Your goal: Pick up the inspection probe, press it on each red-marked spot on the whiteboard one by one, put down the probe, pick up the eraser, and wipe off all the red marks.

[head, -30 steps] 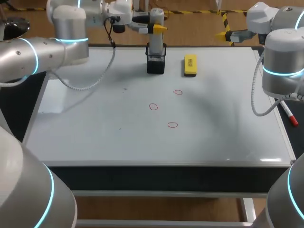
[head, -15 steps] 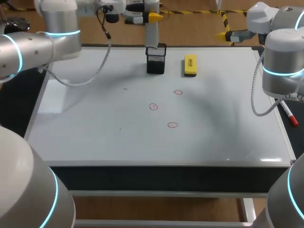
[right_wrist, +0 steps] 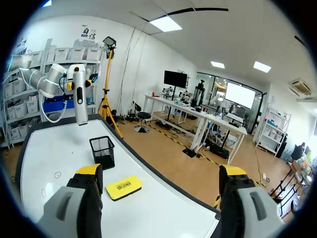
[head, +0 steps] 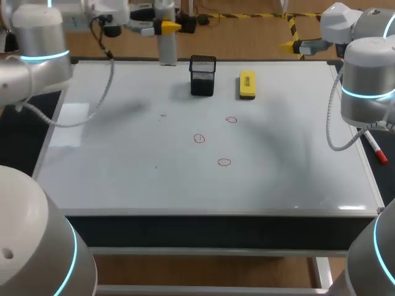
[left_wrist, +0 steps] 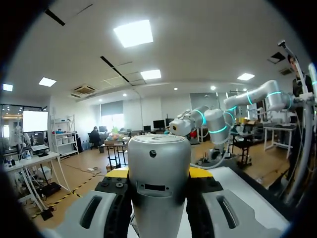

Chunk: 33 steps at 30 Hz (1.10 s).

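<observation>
Over the far edge of the whiteboard [head: 123, 160], left of the black mesh holder [head: 203, 75], the left gripper [head: 163, 26] is clamped on the upright inspection probe [head: 167, 49]; the right gripper [right_wrist: 161, 173] is spread wide and holds nothing, and the yellow eraser [head: 247, 85] lies beside the holder, near three red marks [head: 199, 139].

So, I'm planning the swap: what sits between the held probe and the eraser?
The black mesh holder stands between the probe in the left tool and the eraser; the head view shows it.
</observation>
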Each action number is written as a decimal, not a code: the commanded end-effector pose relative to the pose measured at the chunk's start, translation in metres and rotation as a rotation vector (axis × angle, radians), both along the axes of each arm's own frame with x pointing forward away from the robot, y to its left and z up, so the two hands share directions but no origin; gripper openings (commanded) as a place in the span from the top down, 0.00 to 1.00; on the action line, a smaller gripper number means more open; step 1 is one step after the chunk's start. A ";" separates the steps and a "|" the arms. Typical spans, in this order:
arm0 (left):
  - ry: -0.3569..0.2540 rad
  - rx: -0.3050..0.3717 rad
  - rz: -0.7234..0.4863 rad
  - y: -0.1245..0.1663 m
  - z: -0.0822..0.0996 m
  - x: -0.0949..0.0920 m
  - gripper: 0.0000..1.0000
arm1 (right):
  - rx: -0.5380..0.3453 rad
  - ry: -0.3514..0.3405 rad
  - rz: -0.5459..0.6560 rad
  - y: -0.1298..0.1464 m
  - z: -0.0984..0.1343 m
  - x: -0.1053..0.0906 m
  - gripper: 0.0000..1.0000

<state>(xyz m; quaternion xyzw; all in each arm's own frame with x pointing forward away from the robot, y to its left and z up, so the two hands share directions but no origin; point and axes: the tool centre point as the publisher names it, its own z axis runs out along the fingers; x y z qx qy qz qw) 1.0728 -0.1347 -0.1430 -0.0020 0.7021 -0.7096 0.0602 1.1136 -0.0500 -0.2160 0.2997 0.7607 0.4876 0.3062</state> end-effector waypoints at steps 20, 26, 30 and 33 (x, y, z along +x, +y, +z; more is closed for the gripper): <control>-0.010 -0.027 0.273 0.098 -0.054 -0.051 1.00 | 0.000 0.000 0.000 0.000 0.000 0.000 0.00; 0.011 -0.035 0.259 0.109 -0.073 -0.050 1.00 | 0.000 0.000 0.000 0.000 0.000 0.000 0.00; 0.022 -0.048 0.258 0.116 -0.083 -0.051 1.00 | 0.000 0.000 0.000 0.000 0.000 0.000 0.00; 0.027 -0.054 0.259 0.118 -0.085 -0.050 1.00 | 0.000 0.000 0.000 0.000 0.000 0.000 0.00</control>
